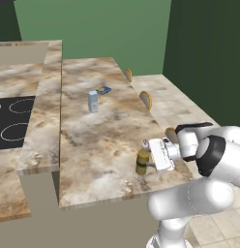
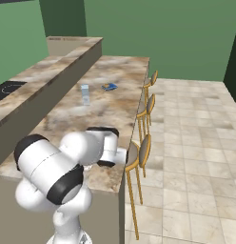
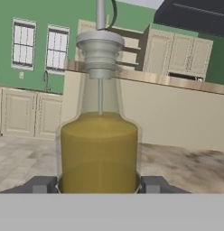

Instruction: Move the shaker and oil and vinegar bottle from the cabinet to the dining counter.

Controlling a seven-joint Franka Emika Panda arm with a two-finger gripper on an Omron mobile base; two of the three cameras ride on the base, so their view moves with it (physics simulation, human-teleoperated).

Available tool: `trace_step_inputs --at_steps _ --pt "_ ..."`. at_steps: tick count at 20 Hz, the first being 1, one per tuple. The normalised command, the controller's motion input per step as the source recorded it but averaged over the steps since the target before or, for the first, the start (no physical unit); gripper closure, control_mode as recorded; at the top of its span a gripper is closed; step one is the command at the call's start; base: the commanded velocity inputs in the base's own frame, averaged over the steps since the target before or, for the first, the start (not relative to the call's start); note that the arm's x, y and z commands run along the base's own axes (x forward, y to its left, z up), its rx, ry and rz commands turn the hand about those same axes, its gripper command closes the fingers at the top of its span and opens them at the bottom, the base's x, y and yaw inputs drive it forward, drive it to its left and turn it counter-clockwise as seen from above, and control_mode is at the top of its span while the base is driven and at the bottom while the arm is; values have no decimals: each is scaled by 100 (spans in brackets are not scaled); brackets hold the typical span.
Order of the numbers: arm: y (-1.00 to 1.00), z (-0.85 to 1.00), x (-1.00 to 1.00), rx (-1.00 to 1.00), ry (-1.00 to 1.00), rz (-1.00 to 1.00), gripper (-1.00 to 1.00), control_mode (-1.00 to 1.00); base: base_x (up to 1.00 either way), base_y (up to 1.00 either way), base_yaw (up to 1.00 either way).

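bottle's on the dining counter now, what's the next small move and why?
Probably open the jaws and back the gripper straight off. The oil and vinegar bottle stands upright on the dining counter, near its stool-side edge, and in the hand view the fingertips sit tight against both sides of its body. Whether its base is fully down I cannot tell, so release slowly.

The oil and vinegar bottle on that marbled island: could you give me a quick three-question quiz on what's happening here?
1. True or false: the pincer has a fingertip on each side of the oil and vinegar bottle.
2. Where does the bottle stand: A) dining counter, B) floor?
3. What pale blue-grey thing stands farther along the counter?

Key: 1 true; 2 A; 3 a boxy carton.
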Motion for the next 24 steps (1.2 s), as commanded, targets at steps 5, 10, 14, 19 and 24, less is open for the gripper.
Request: trace_step_inputs --at_steps 5,10,14,19,24 --pt "0 -19 0 0 -2 0 -100 -100 0 0 0" --pt "-3 0 -1 1 -1 0 -100 -100 0 0 0" --pt "-2 0 -4 0 0 0 -100 -100 0 0 0" --pt "-10 0 -16 0 0 0 -100 -100 0 0 0" --pt "-13 1 -11 0 0 0 -100 -100 0 0 0"
